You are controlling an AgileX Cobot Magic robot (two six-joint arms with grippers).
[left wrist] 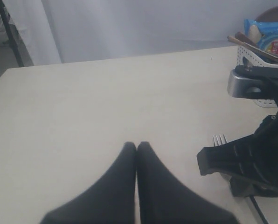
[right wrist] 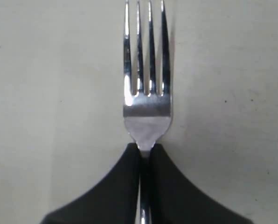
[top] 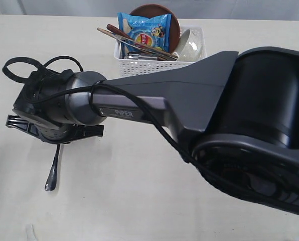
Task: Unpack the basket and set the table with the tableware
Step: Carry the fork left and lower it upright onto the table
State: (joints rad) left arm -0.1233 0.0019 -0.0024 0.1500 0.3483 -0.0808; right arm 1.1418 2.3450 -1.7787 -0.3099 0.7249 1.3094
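Nearest, on the right, bulks the right arm's dark housing; its end effector, out at the left, is clamped narrowly on the neck of the steel fork, low over the counter. The left end effector is pressed together, empty. The white basket stands far centre, holding a blue snack bag.

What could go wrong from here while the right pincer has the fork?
1. The right pincer is shut on the fork only at its thin neck, so the handle may swing or slip.
2. The left pincer, shut and empty, sits near the right one; they might collide.
3. The blue snack bag lies under utensils in the basket; later picks could drag it out.
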